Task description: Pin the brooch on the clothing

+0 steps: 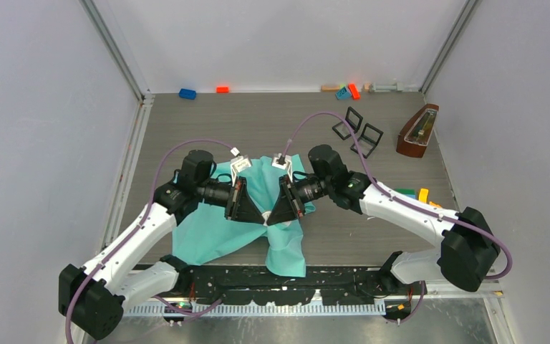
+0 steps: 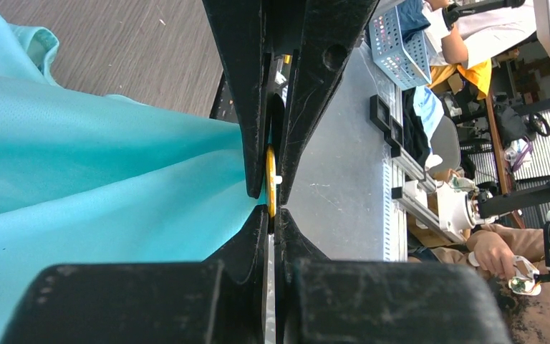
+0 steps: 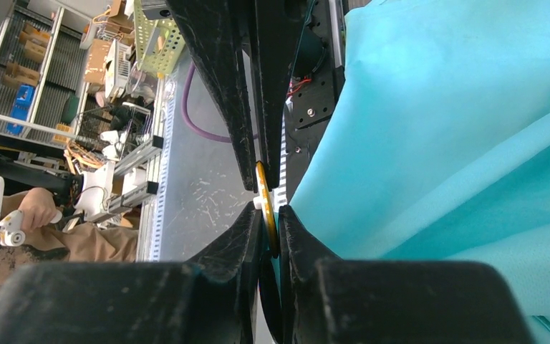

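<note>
The clothing [image 1: 215,236] is a turquoise T-shirt, bunched on the table in front of the arms. Both grippers meet tip to tip above its middle. The brooch [image 2: 270,179] is a thin yellow disc with a small white nub, seen edge-on, and it stands between the two pairs of fingers. My left gripper [image 2: 271,215] is shut on the disc's lower edge, with shirt fabric [image 2: 100,165] drawn up against its left side. My right gripper [image 3: 268,213] is closed around the same brooch [image 3: 263,188], and the cloth [image 3: 437,143] lies to its right. From above, the left gripper [image 1: 260,217] and right gripper [image 1: 272,217] partly hide the brooch.
A brown wooden metronome [image 1: 417,131] and two black frames [image 1: 358,131] stand at the back right. Coloured blocks lie along the back wall: a blue block [image 1: 187,93], an orange block [image 1: 222,89] and a small cluster of blocks [image 1: 347,91]. Green and yellow pieces [image 1: 415,193] sit by the right arm.
</note>
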